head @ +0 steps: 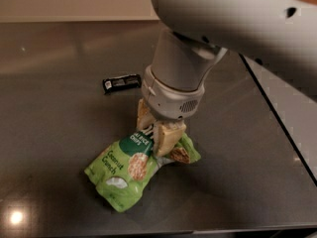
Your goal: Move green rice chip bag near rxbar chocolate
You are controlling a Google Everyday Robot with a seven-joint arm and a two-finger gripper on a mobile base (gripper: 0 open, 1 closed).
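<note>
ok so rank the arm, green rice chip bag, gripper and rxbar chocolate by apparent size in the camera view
1. robot arm, closest to the camera, so inflated
2. green rice chip bag
3. gripper, clamped on the bag's top edge
4. rxbar chocolate, farther back
</note>
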